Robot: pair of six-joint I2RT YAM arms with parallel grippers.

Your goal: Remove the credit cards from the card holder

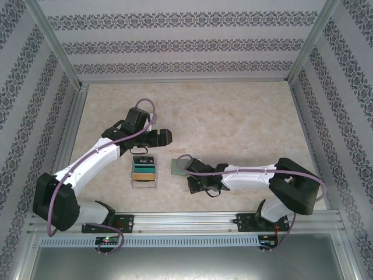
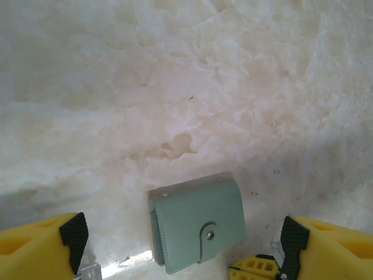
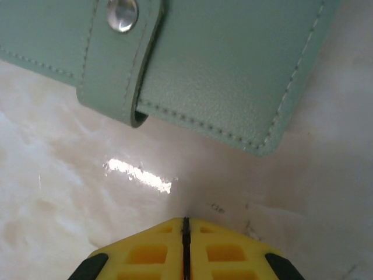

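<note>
The sage-green card holder [image 1: 178,167] lies flat on the table, folded closed, with its tab [image 2: 210,235] snapped over the front edge. Any cards inside it are hidden. My left gripper [image 1: 165,137] hovers above and behind it, open, and the holder [image 2: 198,224] lies between its yellow fingers [image 2: 41,248] in the left wrist view. My right gripper [image 3: 185,221] is shut and empty, low over the table just short of the holder's near edge [image 3: 221,76]. The right gripper's yellow tips [image 2: 256,271] show beside the holder's corner.
A clear plastic tray [image 1: 144,171] of staggered coloured cards stands left of the holder, between the two arms. The beige marbled tabletop [image 1: 233,116] stretches back to patterned walls on three sides. A metal rail [image 1: 186,221] runs along the near edge.
</note>
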